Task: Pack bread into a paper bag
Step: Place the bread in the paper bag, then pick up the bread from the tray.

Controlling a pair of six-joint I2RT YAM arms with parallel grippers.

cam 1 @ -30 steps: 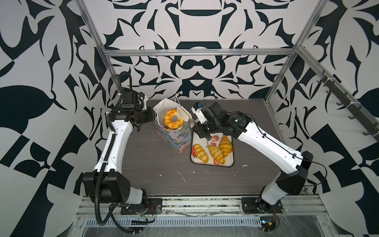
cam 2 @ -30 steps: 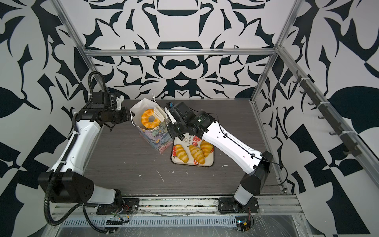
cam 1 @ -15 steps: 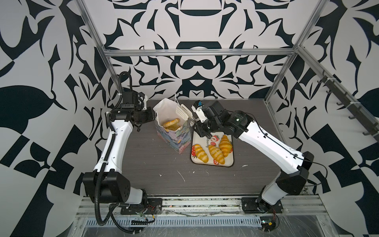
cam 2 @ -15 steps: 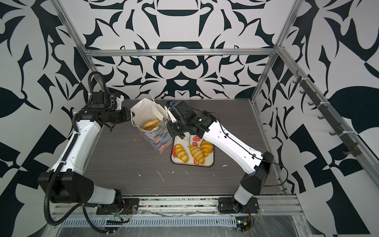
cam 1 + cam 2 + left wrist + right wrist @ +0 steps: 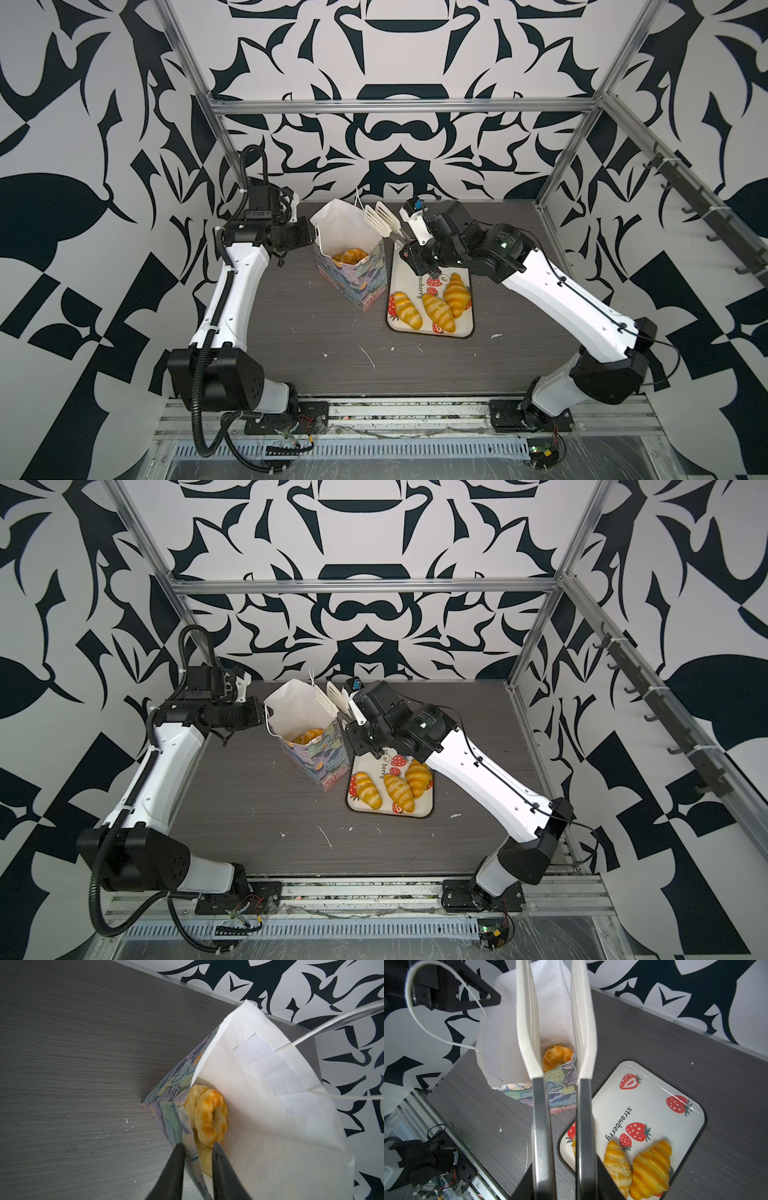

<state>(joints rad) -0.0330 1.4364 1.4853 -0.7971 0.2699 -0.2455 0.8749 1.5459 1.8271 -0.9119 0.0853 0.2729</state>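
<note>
A: your left gripper [image 5: 197,1145] reaches in sideways, pinching the rim of the paper bag [image 5: 353,274]
B: yep, your right gripper [image 5: 564,1169] grips tongs [image 5: 527,1032], blades spread, empty, by its mouth; bread [image 5: 209,1118] sits inside, croissants [image 5: 438,311] on the tray [image 5: 654,1088] just beside

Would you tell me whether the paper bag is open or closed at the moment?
Open: the paper bag stands with its white mouth gaping, a ring-shaped bun visible inside; the left hand pinches its rim.
</note>
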